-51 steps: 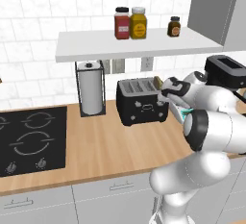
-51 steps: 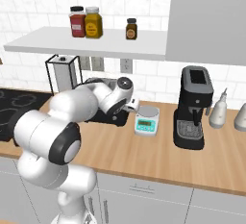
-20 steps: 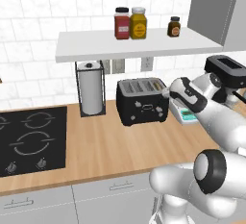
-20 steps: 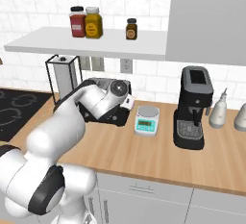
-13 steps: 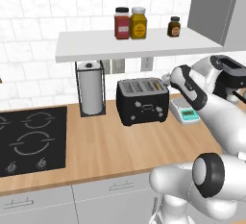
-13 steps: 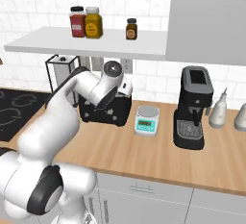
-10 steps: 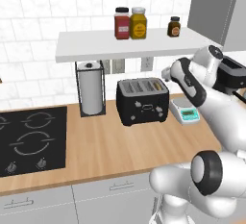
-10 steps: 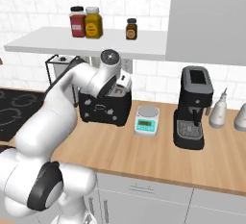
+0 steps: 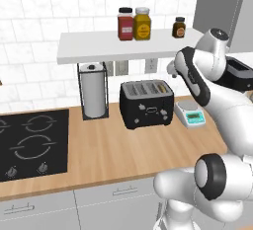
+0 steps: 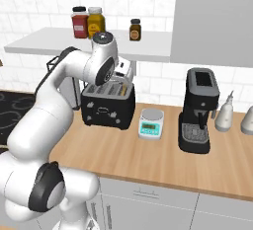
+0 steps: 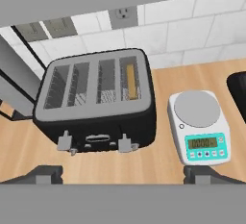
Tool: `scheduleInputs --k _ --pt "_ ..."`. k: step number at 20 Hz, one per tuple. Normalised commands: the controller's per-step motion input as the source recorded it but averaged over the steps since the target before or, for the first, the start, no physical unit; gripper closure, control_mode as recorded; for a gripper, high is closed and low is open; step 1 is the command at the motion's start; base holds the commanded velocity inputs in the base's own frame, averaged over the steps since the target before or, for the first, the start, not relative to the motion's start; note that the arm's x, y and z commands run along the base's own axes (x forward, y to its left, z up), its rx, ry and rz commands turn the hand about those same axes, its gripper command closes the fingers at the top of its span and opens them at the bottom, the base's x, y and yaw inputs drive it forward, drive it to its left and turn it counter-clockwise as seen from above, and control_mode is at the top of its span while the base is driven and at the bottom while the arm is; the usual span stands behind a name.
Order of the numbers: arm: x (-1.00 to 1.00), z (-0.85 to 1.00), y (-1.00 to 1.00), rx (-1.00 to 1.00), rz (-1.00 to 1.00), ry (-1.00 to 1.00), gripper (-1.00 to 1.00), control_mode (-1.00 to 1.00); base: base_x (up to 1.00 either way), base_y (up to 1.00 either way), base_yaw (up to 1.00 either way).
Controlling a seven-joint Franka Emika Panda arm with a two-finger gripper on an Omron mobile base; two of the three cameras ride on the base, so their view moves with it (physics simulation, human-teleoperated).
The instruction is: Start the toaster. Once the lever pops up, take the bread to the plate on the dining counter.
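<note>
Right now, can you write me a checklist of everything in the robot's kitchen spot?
Surface: wood worktop, black cooktop set in at its left.
Job's things: toaster stands by the wall; bread sits on edge in its rightmost slot; two levers on its front.
Clutter: kitchen scale right of the toaster, apart from it; paper towel roll in a wire stand to its left; coffee machine; three jars on the shelf.
Gripper: gripper open, holding nothing, hovering above the toaster's front.
Cables: nothing seen.
Surroundings: white tiled wall with a socket, grey cupboard above.
</note>
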Motion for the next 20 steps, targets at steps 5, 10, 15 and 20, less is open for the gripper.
scheduleInputs --k 5,10,15,20 --pt "-0.14 0.0 0.07 -0.06 0.0 -0.01 -1.0 -1.0 0.0 0.0 0.0" --pt "-0.06 0.0 0.14 -0.07 0.0 -0.07 -1.0 -1.0 0.0 0.0 0.0" --pt "0.0 0.01 0.05 -0.04 0.0 -0.05 -1.0 -1.0 0.0 0.0 0.0" --pt "0.0 0.0 0.0 0.0 0.0 0.0 -1.0 -1.0 0.0 0.0 0.0"
